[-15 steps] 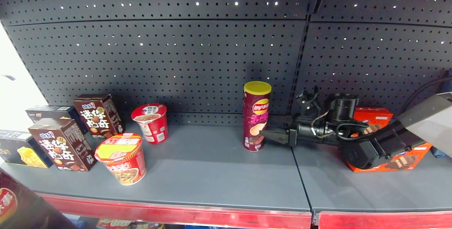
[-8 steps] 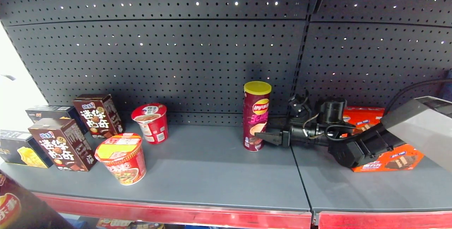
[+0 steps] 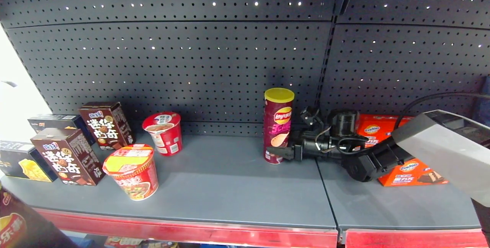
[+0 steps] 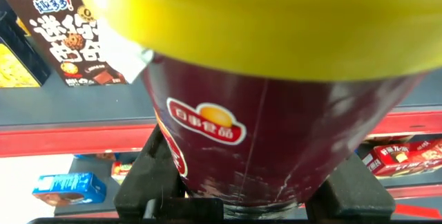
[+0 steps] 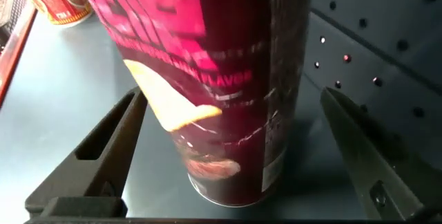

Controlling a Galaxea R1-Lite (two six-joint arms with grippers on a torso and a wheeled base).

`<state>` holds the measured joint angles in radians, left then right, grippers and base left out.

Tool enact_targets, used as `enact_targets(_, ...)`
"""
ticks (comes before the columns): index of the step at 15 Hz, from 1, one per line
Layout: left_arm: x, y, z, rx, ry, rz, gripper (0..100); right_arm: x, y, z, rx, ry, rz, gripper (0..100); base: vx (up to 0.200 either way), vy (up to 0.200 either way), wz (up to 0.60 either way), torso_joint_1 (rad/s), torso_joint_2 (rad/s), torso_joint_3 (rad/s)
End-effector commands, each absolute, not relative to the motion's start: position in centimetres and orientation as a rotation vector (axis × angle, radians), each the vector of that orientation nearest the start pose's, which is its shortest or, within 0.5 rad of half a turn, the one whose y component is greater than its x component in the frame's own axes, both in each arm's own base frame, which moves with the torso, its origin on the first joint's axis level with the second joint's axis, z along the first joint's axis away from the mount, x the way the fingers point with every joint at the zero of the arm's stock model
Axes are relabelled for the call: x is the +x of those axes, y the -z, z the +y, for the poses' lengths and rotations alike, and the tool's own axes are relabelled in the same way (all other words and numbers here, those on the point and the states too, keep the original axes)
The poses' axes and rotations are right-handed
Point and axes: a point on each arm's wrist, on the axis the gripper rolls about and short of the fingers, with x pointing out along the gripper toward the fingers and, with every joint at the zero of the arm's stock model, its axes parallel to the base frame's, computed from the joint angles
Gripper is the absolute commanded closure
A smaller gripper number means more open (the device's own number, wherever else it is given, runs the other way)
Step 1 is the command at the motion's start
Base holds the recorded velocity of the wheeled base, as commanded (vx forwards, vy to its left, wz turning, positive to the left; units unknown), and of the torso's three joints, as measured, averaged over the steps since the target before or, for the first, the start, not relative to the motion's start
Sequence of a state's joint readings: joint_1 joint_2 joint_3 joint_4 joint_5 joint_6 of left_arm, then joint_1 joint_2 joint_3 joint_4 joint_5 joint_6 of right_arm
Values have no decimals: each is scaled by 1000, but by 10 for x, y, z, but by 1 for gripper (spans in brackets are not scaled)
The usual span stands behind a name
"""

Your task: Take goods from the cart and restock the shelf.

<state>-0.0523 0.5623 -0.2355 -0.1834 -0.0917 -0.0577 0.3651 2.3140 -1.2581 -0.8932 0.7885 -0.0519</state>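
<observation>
A dark red chips can (image 3: 278,125) with a yellow lid stands upright on the grey shelf (image 3: 237,186), near the pegboard back. My right gripper (image 3: 277,148) reaches in from the right, low on this can. It is open, with one finger on each side of the chips can (image 5: 228,92) and a small gap at both fingers (image 5: 110,155). My left gripper (image 4: 248,182) is shut on a second dark red chips can (image 4: 269,134) with a yellow lid. That second can (image 3: 15,225) shows at the lower left corner, below the shelf's front edge.
Brown snack boxes (image 3: 69,160) and black boxes (image 3: 19,163) stand at the shelf's left. Two red noodle cups (image 3: 134,171) (image 3: 164,132) sit beside them. An orange box (image 3: 405,163) lies behind my right arm. Bare shelf lies between the cups and the can.
My right arm has slid left along the shelf, and its open fingers now straddle the standing can. The can in my left gripper has sunk slightly at the lower left corner.
</observation>
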Motion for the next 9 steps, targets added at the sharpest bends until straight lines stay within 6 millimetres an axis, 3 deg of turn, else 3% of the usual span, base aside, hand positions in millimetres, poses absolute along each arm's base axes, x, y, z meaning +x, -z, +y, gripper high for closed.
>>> enact_targets(1, 37, -158, -4, -61, 141, 158, 100, 415, -85, 176, -9, -1155, 144, 0, 0, 0, 0, 0, 0, 0)
enact_targets(2, 37, -156, -4, -61, 141, 164, 100, 415, -85, 176, -9, -1155, 143, 100, 0, 0, 0, 0, 0, 0)
enact_targets(5, 36, -154, -4, -61, 139, 164, 100, 413, -89, 179, -13, -1123, 140, 100, 0, 0, 0, 0, 0, 0)
enact_targets(9, 36, -150, -4, -63, 140, 178, 100, 390, -113, 197, 6, -1059, 111, 100, 0, 0, 0, 0, 0, 0)
